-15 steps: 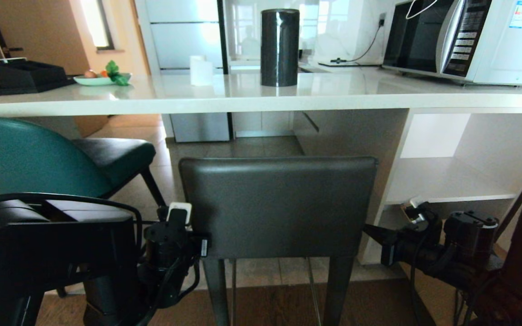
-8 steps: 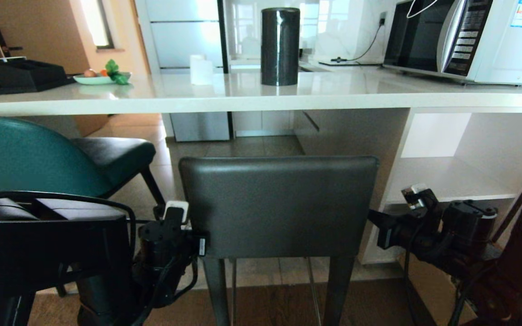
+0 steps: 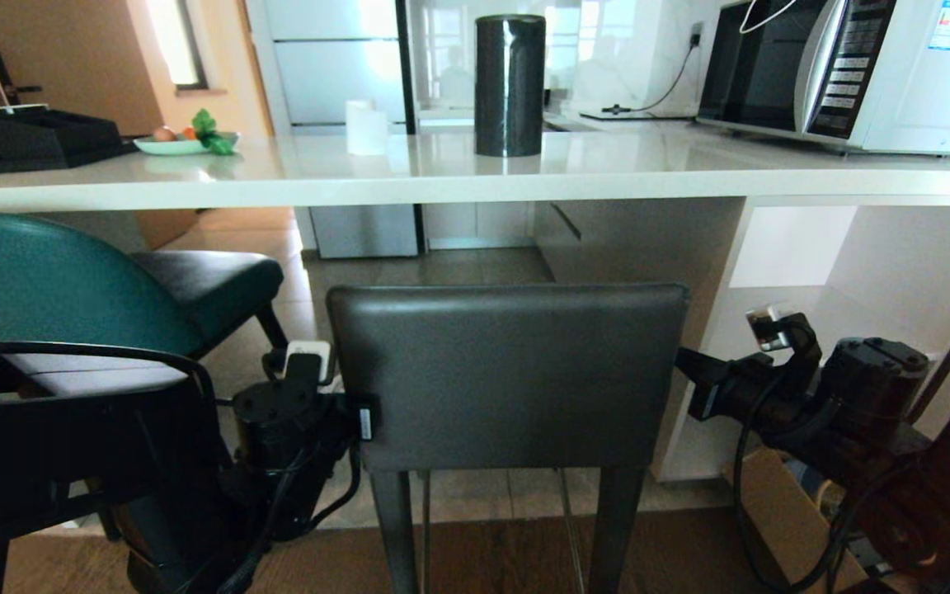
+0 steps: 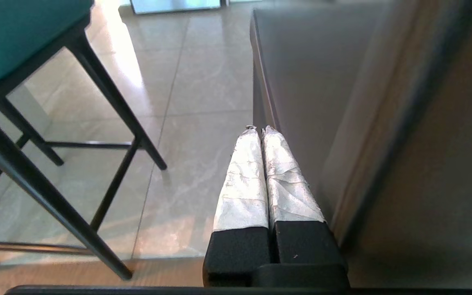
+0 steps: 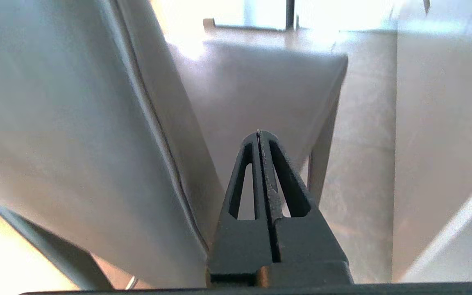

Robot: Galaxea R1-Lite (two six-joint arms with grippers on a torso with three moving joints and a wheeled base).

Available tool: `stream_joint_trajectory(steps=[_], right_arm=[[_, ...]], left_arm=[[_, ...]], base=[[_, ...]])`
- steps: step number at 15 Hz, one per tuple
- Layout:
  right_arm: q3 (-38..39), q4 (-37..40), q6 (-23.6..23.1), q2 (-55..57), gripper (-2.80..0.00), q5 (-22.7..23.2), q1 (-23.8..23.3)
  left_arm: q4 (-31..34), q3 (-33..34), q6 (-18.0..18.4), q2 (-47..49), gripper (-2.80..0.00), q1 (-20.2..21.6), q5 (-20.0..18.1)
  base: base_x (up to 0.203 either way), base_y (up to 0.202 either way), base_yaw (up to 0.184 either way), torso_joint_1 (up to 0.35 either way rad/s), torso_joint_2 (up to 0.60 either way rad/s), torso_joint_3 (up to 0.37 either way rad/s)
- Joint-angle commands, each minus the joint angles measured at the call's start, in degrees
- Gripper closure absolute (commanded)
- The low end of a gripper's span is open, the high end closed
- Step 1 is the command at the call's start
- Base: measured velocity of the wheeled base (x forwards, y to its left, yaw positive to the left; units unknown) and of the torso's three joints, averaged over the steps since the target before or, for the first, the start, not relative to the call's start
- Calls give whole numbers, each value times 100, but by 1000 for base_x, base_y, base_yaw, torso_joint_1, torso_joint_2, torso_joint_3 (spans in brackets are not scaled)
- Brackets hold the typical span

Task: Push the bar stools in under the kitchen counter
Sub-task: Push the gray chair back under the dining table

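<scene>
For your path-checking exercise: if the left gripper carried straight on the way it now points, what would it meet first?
Probably nothing soon. The shut left gripper points forward alongside the dark grey stool, skimming its side. Ahead lies bare tiled floor under the kitchen counter. Depth is unclear, so it may brush the stool's seat edge.

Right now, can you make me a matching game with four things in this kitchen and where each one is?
Things:
1. dark grey stool
2. teal stool
3. microwave
4. black cylinder

Places:
A. on the counter, far right
B. left of the other stool
C. middle of the counter top
D. between the two pincers

Pairs: 1-D, 2-B, 3-A, 4-C. The left pincer and right pincer are both shut, one at each side of that stool's back.
</scene>
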Motion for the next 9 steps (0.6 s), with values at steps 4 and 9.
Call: stream_joint_trajectory(steps=[4, 9], right_arm=[[-549, -40, 85, 116, 0, -884, 279], [-542, -41, 98, 136, 0, -1255, 436]], left_arm=[[-54, -25, -3, -38, 0, 91, -28], [-54, -1, -4, -117, 0, 101, -136]], base=[[0, 0, 0, 0, 0, 0], [0, 0, 0, 0, 0, 0]])
